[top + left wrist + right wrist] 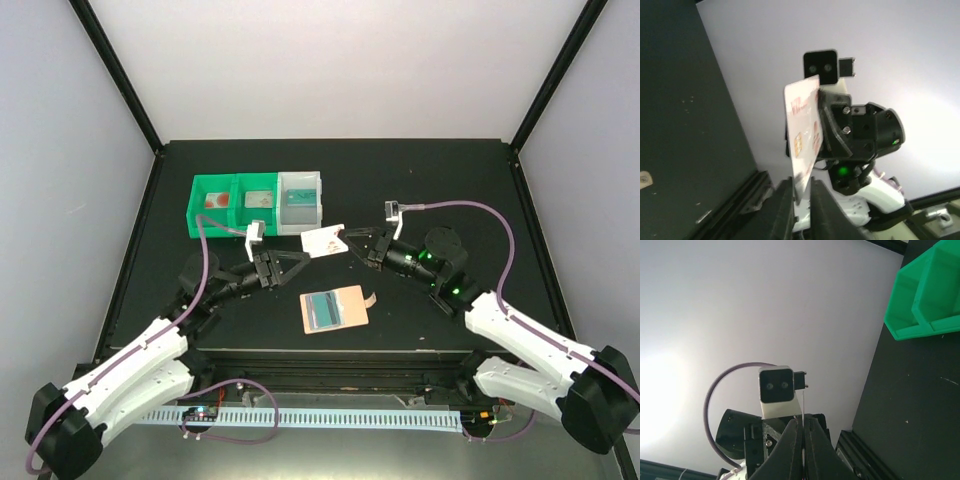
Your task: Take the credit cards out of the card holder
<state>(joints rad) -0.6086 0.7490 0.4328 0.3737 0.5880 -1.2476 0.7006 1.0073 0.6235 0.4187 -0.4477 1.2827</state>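
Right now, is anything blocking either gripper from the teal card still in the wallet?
Nothing lies over the card holder or its teal card, but the right gripper pinches a pale card in the air and the left gripper is closing on it.

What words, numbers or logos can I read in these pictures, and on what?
No text is legible.
Card in the right gripper: reddish print, too blurred to read.
Contents of the bins: too small to read.
Card holder: no print visible.
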